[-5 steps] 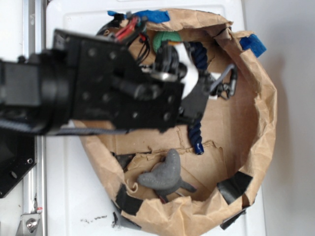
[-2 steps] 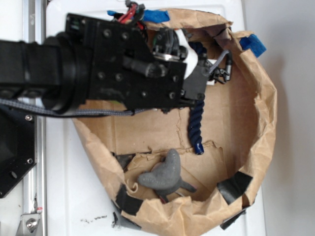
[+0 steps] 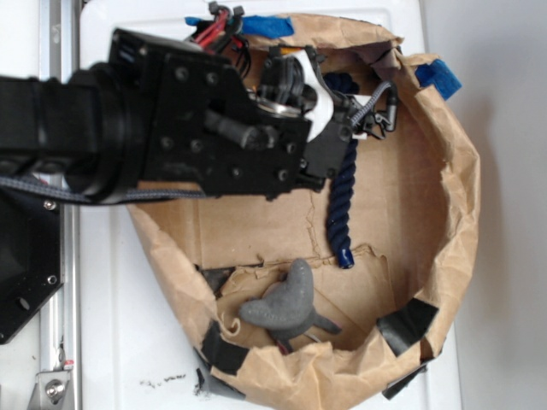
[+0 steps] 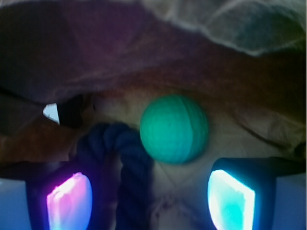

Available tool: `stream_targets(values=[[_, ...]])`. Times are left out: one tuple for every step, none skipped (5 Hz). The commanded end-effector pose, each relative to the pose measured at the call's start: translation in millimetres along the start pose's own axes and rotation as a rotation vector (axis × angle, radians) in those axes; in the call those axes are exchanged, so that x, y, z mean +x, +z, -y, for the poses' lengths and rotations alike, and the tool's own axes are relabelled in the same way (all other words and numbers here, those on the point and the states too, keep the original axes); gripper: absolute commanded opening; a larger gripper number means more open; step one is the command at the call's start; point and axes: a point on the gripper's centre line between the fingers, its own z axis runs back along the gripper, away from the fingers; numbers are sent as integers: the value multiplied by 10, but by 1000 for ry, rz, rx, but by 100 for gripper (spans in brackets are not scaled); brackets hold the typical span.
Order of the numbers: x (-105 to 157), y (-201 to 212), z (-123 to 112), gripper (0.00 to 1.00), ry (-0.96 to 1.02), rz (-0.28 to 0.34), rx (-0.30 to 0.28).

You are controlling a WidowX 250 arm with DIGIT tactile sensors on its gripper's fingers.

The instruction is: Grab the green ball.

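Observation:
The green ball (image 4: pixel 174 128) lies on the paper floor just ahead of my gripper (image 4: pixel 151 201), a little right of centre between the two lit pads and beyond their tips. The pink-lit left pad (image 4: pixel 69 199) and cyan-lit right pad (image 4: pixel 230 199) stand far apart, so the gripper is open and holds nothing. A dark blue rope (image 4: pixel 127 163) curls beside the ball on its left and runs back between the pads. In the exterior view the gripper (image 3: pixel 346 115) hangs over the bag's back edge and hides the ball; the rope (image 3: pixel 342 201) trails toward the front.
A crumpled brown paper bag wall (image 3: pixel 457 196) rings the work area and rises right behind the ball (image 4: pixel 144 57). A grey plush toy (image 3: pixel 286 307) lies at the front. Blue tape (image 3: pixel 440 77) and black tape (image 3: pixel 406 325) patch the rim.
The arm has moved toward the bag's back edge. The green ball, which showed beside the gripper a second ago, is now covered by it in the exterior view.

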Motion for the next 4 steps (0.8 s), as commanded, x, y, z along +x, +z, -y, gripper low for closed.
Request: stream_targets(values=[[183, -11, -290, 100, 85, 32, 30], [188, -28, -315, 100, 85, 36, 30], [192, -55, -305, 100, 90, 45, 33], [221, -126, -312, 100, 104, 56, 25]])
